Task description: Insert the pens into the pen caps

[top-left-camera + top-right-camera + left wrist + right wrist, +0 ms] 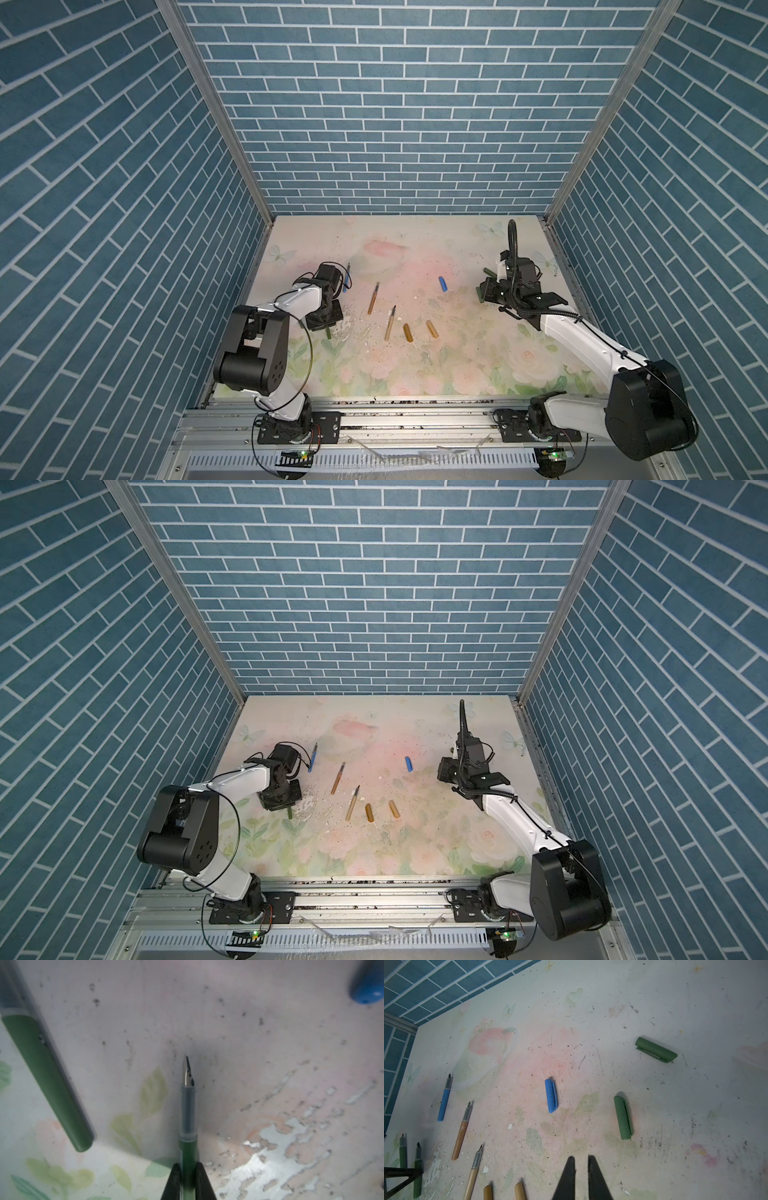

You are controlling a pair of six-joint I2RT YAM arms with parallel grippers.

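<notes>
My left gripper [188, 1167] is shut on a dark green pen [188, 1142], whose nib points away from the fingers just over the mat. A second dark green pen [47, 1076] lies beside it. In the right wrist view the blue pen [444, 1101] and two golden-brown pens [462, 1132] [473, 1172] lie on the mat. The pen caps lie loose: blue [551, 1096], two green [623, 1118] [656, 1050], two amber [488, 1192] [519, 1190]. My right gripper [581, 1160] is shut on nothing, hovering short of the nearer green cap.
The flowered mat [415, 374] has flaked, peeling patches [270, 1159] beside the left gripper. Blue brick walls [395, 124] enclose the back and both sides. A metal rail [395, 415] runs along the front edge, where both arm bases stand.
</notes>
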